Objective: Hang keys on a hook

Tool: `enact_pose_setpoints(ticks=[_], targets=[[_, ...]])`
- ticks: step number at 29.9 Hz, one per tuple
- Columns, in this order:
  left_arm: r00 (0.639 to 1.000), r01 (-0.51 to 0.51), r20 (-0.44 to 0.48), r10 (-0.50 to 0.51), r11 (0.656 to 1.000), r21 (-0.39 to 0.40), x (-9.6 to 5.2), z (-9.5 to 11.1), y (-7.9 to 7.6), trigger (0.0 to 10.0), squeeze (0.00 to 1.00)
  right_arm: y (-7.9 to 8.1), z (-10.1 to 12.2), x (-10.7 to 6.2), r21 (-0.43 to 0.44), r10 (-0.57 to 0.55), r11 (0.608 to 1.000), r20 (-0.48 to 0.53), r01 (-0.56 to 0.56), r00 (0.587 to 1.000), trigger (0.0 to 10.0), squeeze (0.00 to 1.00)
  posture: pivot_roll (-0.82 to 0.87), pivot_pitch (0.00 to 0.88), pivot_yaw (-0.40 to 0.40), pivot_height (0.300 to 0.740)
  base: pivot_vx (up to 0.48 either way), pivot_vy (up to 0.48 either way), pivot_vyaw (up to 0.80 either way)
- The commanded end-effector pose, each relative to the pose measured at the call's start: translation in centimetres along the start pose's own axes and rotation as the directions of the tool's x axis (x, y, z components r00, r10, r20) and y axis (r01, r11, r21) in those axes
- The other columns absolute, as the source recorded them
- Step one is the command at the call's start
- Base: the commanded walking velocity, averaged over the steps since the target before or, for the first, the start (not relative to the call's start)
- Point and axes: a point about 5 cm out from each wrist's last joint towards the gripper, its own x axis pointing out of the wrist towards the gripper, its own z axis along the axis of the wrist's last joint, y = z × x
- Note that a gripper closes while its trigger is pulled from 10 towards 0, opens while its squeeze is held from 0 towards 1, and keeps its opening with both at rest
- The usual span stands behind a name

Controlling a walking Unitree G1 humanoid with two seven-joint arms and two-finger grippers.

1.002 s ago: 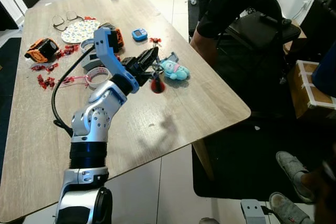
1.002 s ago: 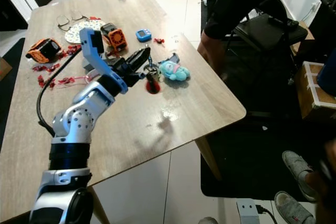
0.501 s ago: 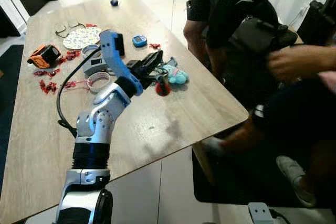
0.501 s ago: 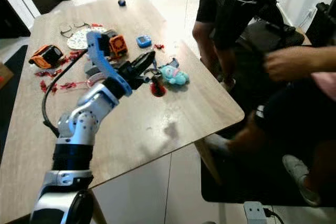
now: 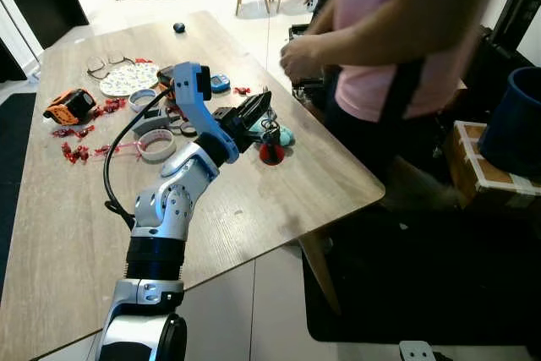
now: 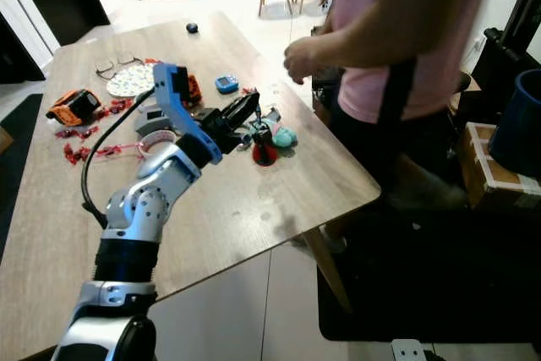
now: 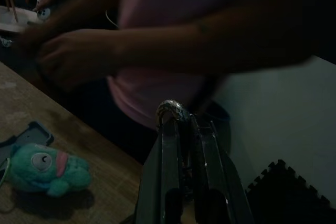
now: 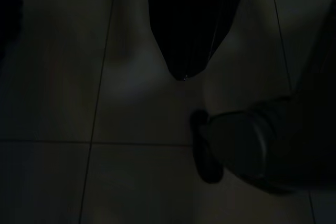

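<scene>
One wooden table (image 5: pixel 279 183) stands before the robot, and one person in a pink shirt (image 5: pixel 380 48) stands at its far right edge, hands together near the waist. On the table I count one teal plush toy (image 5: pixel 281 134), two rolls of tape (image 5: pixel 156 145), one pair of glasses (image 5: pixel 97 64), one patterned plate (image 5: pixel 128 77), one small blue gadget (image 5: pixel 220 83), one orange and black device (image 5: pixel 69 106) at the left, and scattered small red bits (image 5: pixel 74 151).

The left gripper (image 5: pixel 260 109) is raised above the table beside the plush toy, its two black fingers pressed close together on the metal ring of the keys (image 5: pixel 270 148); the red fob hangs just below the fingertips, clear of the tabletop. In the left wrist view the ring (image 7: pixel 170 109) curls over the tips.

The right gripper (image 8: pixel 185 51) hangs over dark floor tiles, fingers drawn together, a shoe (image 8: pixel 236 150) nearby.

Compared with a second ago, the keys are lifted higher, and the person has stepped in closer to the table.
</scene>
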Motion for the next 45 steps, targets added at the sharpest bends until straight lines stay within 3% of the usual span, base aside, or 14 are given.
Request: enact_pose_setpoints(ticks=[1, 14, 30, 45], targets=[[0.999, 0.026, 0.025, -0.026, 1.0, 0.01, 0.4, 0.6, -0.4, 10.0, 0.0, 0.5, 0.0, 0.0, 0.013, 0.011, 1.0, -0.002, -0.011, 1.0, 10.0, 0.0, -0.12, 0.0, 0.095, 0.74, 0.0, 0.0, 0.0], [0.997, 0.074, 0.035, -0.074, 0.997, 0.01, 1.1, 0.5, -1.5, 10.0, 0.0, 1.3, -0.3, 0.1, -0.002, 0.026, 1.0, -0.014, -0.026, 1.0, 10.0, 0.0, -0.16, 0.0, 0.1, 0.74, 0.0, 0.0, 0.0], [0.995, 0.09, 0.035, -0.09, 0.996, 0.006, 1.2, 0.6, -1.8, 10.0, 0.0, 0.4, -0.7, 0.0, -0.004, 0.007, 1.0, -0.02, -0.007, 1.0, 10.0, 0.0, -0.15, 0.0, 0.092, 0.74, 0.0, 0.0, 0.0], [0.995, 0.084, 0.048, -0.085, 0.996, 0.006, 1.3, 0.7, -1.8, 10.0, 0.0, -0.6, 0.7, 0.0, -0.042, -0.001, 0.999, 0.008, 0.001, 1.0, 10.0, 0.0, -0.16, 0.0, 0.066, 0.74, 0.0, 0.0, 0.0]])
